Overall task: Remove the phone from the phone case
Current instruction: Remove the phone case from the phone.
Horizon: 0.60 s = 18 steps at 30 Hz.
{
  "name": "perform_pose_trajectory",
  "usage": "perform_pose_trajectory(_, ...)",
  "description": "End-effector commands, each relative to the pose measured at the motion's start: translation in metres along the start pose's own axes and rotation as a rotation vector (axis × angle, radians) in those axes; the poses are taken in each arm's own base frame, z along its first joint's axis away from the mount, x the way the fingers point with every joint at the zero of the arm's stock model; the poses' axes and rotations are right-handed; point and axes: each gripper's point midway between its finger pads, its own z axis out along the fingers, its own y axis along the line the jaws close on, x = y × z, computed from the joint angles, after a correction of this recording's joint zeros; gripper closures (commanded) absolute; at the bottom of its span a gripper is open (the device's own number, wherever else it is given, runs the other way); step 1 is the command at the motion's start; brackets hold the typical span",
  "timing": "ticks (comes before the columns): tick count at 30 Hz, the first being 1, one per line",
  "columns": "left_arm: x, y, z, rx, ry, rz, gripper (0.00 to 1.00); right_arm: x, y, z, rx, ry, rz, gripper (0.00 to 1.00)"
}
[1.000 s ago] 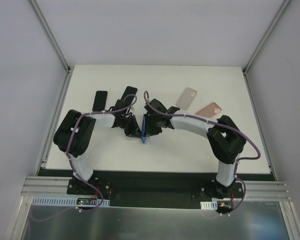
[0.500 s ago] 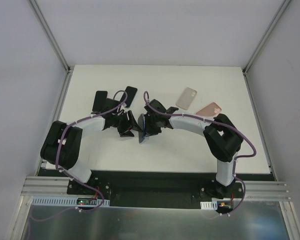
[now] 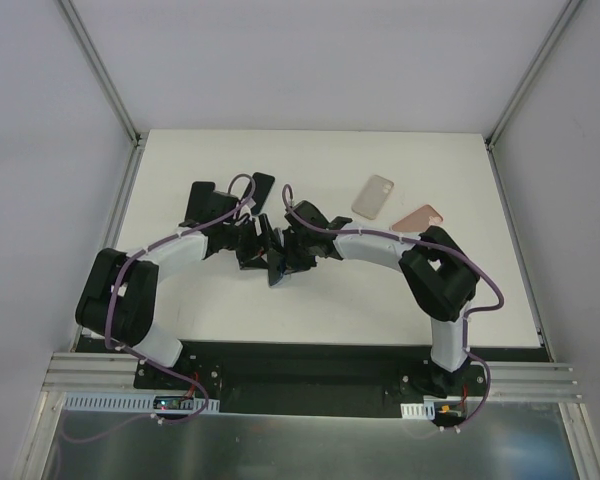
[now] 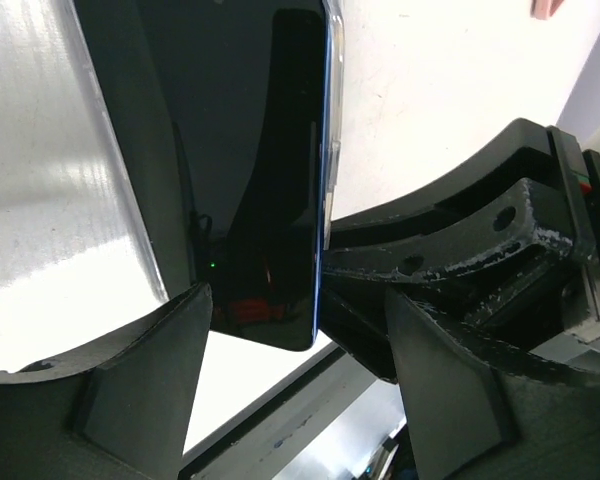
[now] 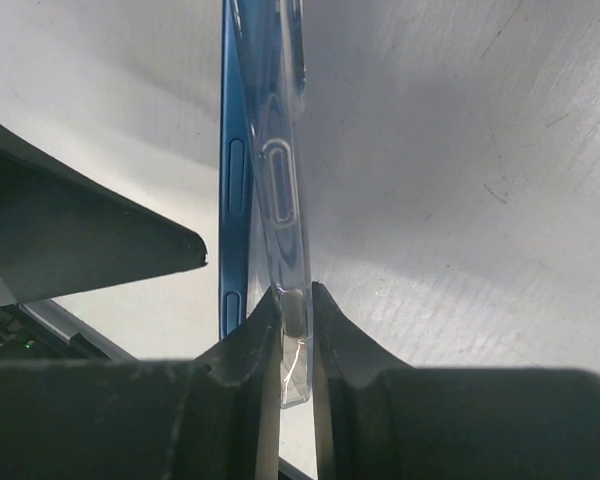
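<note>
The phone, dark-screened with a blue edge, stands on edge above the table between both grippers. Its blue side has come partly away from the clear phone case. My right gripper is shut on the case's thin rim. My left gripper is open, its fingers either side of the phone's lower corner without pressing it. From above, the left gripper and the right gripper meet at the table's middle, with the phone between them.
Two black phones lie at the back left. A pale clear case and a pink case lie at the back right. The white table ends at a black front rail.
My left gripper has opened and let go of the phone. Its arm rose a little. The right gripper kept its grip on the case and shifted the phone slightly left.
</note>
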Motion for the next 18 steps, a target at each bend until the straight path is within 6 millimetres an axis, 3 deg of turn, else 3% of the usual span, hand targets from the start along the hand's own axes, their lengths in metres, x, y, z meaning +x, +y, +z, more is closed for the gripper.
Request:
perform_pose_trajectory(1, -0.015, -0.008, 0.002, -0.060, -0.043, 0.062, 0.32, 0.021, 0.002, -0.002, 0.023, 0.043, -0.036, 0.99)
perform_pose_trajectory(9, -0.022, 0.000, 0.008, -0.236, -0.064, 0.124, 0.35, 0.013, 0.005, -0.022, 0.099, -0.005, -0.089, 0.99)
perform_pose_trajectory(18, -0.022, 0.001, 0.012, -0.261, -0.051, 0.116, 0.40, 0.008, 0.010, -0.057, 0.153, -0.082, -0.156, 0.99)
